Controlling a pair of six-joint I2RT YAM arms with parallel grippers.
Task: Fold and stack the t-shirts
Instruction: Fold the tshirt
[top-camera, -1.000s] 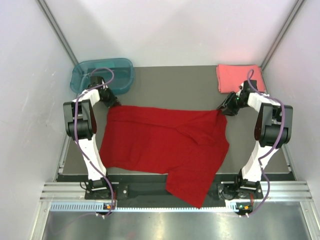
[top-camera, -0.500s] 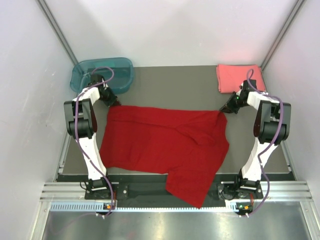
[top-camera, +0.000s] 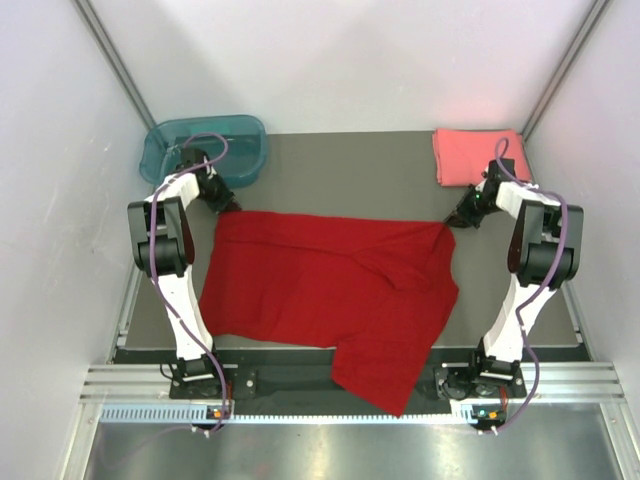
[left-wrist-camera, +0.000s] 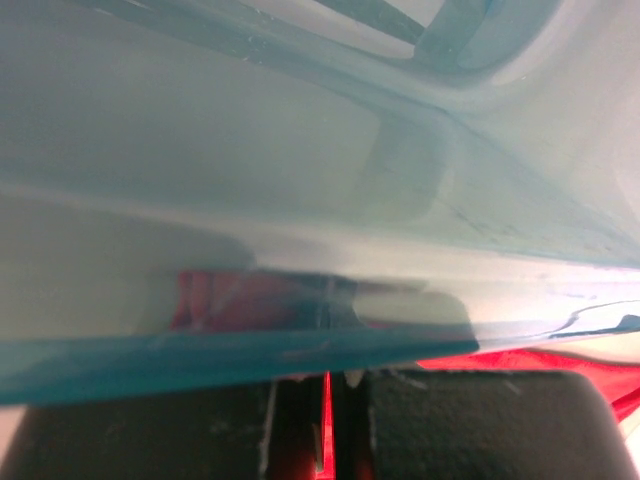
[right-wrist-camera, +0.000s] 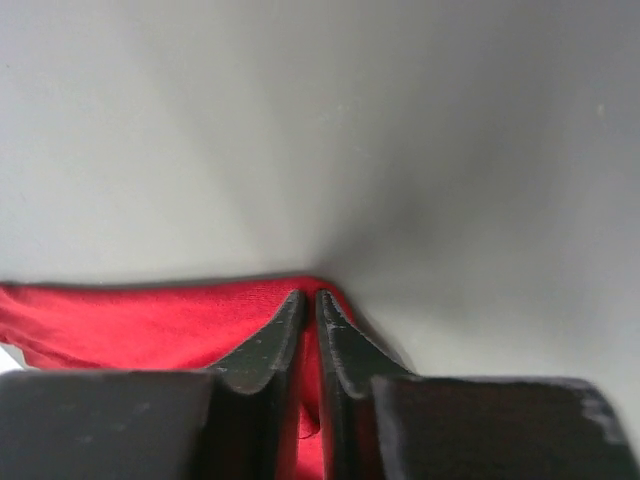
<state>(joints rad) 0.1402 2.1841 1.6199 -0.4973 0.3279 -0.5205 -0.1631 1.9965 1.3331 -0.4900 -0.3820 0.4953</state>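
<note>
A deep red t-shirt (top-camera: 330, 290) lies spread across the grey table, one part hanging over the near edge. My left gripper (top-camera: 228, 207) is shut on its far left corner, close under the teal tub; red cloth shows as a thin strip between the pads (left-wrist-camera: 327, 420). My right gripper (top-camera: 452, 217) is shut on the shirt's far right corner, and red cloth (right-wrist-camera: 150, 325) fills the narrow slit between its fingertips (right-wrist-camera: 312, 300). A coral-pink t-shirt (top-camera: 478, 154) sits folded as a rectangle at the back right corner.
A teal translucent tub (top-camera: 205, 148) stands at the back left, and its wall (left-wrist-camera: 300, 150) fills most of the left wrist view. White walls enclose the table on three sides. A metal rail runs along the near edge (top-camera: 330, 385).
My right gripper has closed on the shirt's far right corner and shifted slightly toward the back right. The left arm and the shirt's lie are unchanged.
</note>
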